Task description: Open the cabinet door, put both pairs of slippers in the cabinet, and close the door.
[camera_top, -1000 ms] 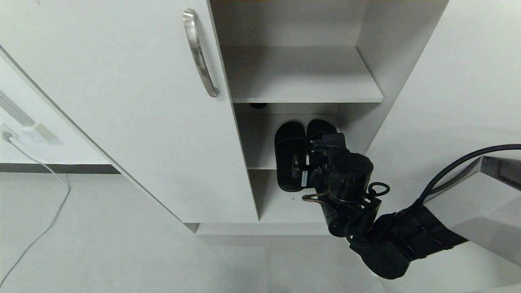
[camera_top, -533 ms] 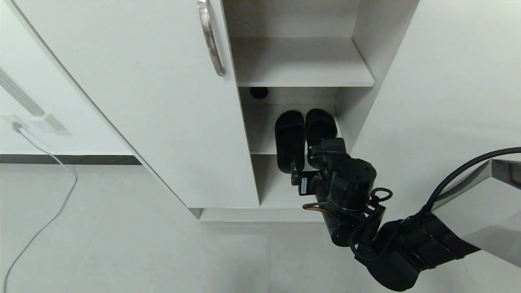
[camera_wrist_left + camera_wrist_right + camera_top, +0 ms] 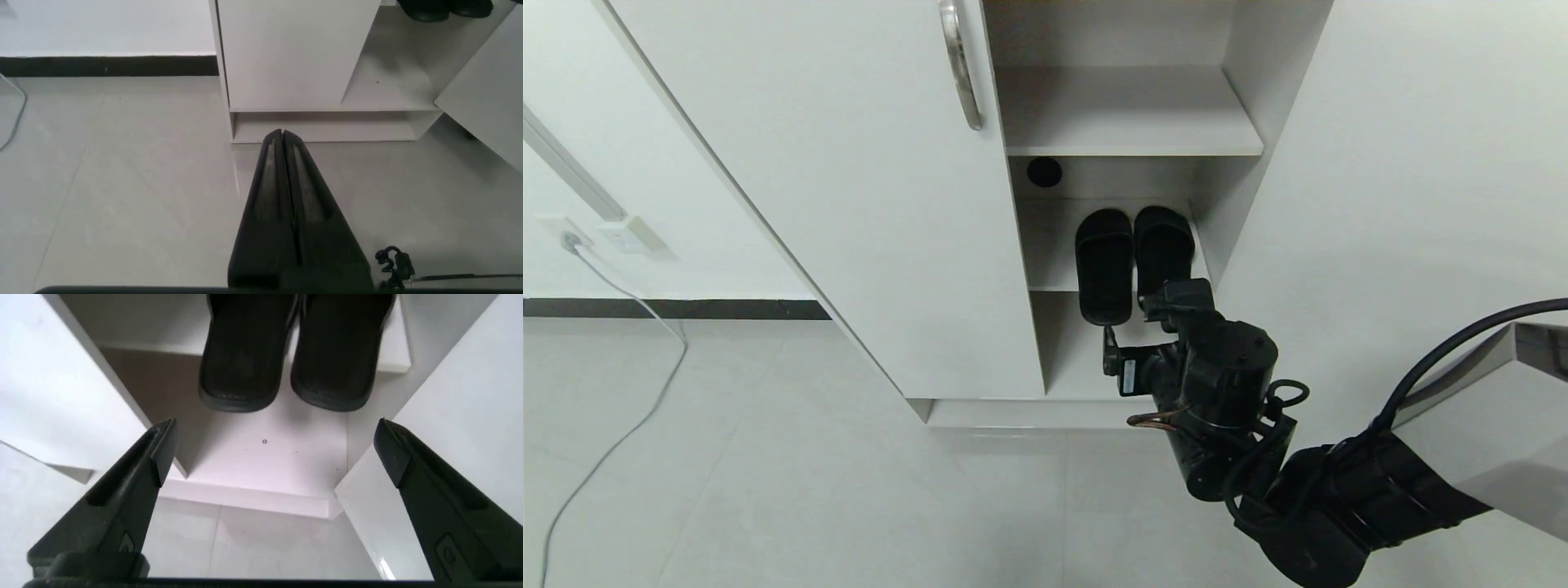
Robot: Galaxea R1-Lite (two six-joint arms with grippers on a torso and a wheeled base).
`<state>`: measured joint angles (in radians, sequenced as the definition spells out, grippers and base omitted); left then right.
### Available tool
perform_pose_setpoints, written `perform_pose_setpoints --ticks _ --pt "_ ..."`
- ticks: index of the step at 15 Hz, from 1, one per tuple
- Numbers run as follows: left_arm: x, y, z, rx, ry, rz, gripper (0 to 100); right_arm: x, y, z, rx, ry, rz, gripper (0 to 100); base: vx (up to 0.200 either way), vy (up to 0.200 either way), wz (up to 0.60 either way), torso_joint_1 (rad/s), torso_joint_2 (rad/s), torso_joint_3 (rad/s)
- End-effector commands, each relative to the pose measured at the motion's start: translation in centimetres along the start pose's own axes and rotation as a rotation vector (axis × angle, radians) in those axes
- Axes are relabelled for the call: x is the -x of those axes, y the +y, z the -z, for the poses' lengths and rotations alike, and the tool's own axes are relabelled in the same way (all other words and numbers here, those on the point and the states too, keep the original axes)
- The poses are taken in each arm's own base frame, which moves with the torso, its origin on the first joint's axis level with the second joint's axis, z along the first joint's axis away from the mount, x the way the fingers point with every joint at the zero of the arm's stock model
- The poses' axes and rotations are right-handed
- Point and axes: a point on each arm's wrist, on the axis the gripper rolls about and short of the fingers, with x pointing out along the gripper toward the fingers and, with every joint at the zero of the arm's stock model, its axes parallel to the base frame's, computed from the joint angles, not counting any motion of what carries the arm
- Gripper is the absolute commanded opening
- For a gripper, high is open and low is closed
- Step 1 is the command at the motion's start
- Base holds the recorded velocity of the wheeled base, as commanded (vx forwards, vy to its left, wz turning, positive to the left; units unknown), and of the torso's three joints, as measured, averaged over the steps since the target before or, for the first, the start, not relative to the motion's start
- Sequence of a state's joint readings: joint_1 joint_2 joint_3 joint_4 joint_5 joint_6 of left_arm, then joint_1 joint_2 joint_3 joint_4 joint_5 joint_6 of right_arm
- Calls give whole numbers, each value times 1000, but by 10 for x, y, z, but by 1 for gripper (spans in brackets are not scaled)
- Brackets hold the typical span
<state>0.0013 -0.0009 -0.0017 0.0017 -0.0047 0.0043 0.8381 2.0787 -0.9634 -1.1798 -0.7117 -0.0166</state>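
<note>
Looks like a home hallway/entry. White cabinet (image 3: pixel 809 163) w/ metal handle (image 3: pixel 960 65) & shelves; black slippers (image 3: pixel 1104 261) on a shelf (image 3: pixel 1045 245) inside it. Pale tiled floor (image 3: pixel 768 490) in front of the cabinet. Plain wall (image 3: pixel 572 98) left of it, w/ dark skirting (image 3: pixel 670 309), socket (image 3: pixel 568 241) & cable (image 3: pixel 625 431).

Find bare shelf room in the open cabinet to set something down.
Upper shelf and bottom shelf are bare, above and below the slippers; the open right gripper hangs before the bottom one. Middle shelf is crowded with the slippers.
</note>
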Motion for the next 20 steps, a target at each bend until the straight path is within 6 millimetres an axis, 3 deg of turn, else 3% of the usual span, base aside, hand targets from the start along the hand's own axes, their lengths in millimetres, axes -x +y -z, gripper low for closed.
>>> perform_pose_setpoints --ticks 1,6,20 --pt "0 0 0 0 2 1 0 0 1 1 1 1 -2 100 0 0 0 0 0 0" --pt "0 0 0 -2 4 1 0 1 2 2 3 4 -6 100 0 0 0 1 0 10" --pt "0 0 0 0 2 0 0 3 -8 16 47 55 1 100 0 0 0 1 1 193"
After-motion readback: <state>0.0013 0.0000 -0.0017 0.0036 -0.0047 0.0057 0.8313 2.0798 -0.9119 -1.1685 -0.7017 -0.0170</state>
